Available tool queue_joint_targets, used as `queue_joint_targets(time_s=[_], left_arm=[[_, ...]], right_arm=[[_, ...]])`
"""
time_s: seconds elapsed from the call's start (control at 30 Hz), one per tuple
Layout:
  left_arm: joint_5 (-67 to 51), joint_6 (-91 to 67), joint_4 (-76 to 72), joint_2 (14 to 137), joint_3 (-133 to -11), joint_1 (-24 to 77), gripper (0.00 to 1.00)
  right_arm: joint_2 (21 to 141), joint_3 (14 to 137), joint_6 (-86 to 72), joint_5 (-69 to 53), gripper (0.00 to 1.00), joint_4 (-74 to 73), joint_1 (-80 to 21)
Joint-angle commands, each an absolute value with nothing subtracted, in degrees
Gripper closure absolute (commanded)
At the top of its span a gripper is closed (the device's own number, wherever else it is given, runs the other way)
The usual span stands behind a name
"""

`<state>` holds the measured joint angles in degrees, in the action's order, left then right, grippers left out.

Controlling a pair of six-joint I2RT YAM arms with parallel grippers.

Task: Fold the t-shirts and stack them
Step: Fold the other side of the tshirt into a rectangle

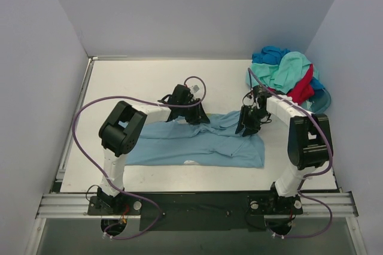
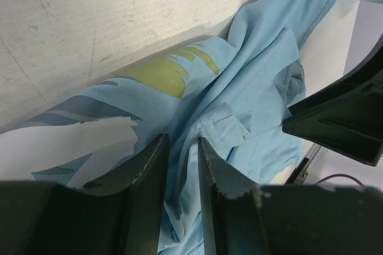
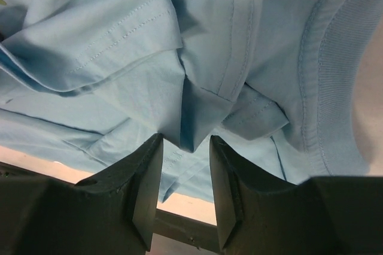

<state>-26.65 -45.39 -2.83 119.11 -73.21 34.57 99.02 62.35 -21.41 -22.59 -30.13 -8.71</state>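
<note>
A light sky-blue t-shirt [image 1: 197,144] lies spread across the middle of the table, its far edge bunched into folds. My left gripper [image 1: 194,114] rests on that far edge at the shirt's middle. In the left wrist view its jaws [image 2: 182,141] stand a little apart with loose blue cloth [image 2: 257,105] running between and under them. My right gripper [image 1: 246,126] sits on the shirt's right part near the collar. Its jaws [image 3: 185,140] are open, and a folded corner of the shirt [image 3: 119,57] lies just beyond the tips, not pinched.
At the back right corner a translucent teal tub [image 1: 323,100] holds a heap of t-shirts: mint-green [image 1: 287,69], red [image 1: 304,87] and deeper blue [image 1: 269,55]. Grey walls close in the table on three sides. The metal rail with the arm bases [image 1: 191,204] runs along the near edge.
</note>
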Motion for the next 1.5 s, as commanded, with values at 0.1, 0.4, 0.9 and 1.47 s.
queue_joint_targets(time_s=[0.1,0.4,0.9,1.47], left_arm=[[-28.7,-42.1,-4.0,117.9,-75.8,34.6,0.61],[-32.0,-27.3,-1.7,117.5,-82.1,34.9,0.51],[-45.3,-0.3,7.7,121.7,-88.0,36.1,0.47],[-41.8,3.7,10.8,124.8,-94.7,37.2,0.47]], right_arm=[[100.9,60.1,-20.9,-23.5,0.73,-28.2,-8.8],[97.0,58.7,-20.1,-24.1,1.0,-31.4,-8.8],[94.0,60.6,-17.2,-27.9,1.0,-38.1,-8.7],[92.7,57.6,-15.5,-25.6,1.0,-41.5,-8.6]])
